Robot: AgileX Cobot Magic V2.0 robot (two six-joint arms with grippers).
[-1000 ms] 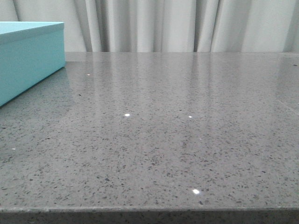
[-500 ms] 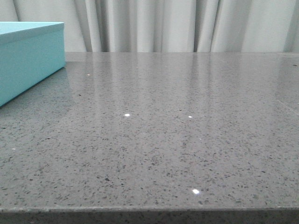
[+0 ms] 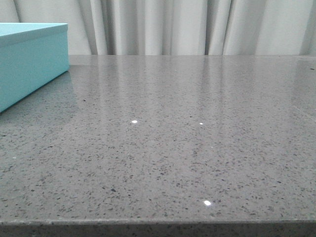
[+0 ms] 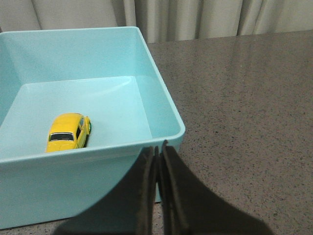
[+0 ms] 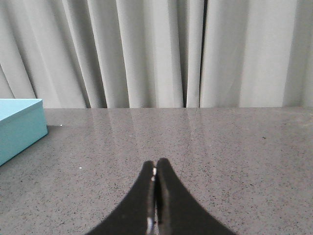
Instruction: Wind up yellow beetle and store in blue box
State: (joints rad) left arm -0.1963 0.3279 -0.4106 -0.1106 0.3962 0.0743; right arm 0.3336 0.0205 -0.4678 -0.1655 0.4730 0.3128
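Note:
The yellow beetle lies on the floor of the open blue box, near the wall closest to my left gripper. My left gripper is shut and empty, just outside the box's near corner and above its rim. In the front view only a corner of the blue box shows at the far left; the beetle and both grippers are out of that view. My right gripper is shut with nothing in it, above the bare grey table, and the blue box sits off to its side.
The speckled grey table runs to a front edge near the bottom of the front view. Pale curtains hang behind the table's far edge.

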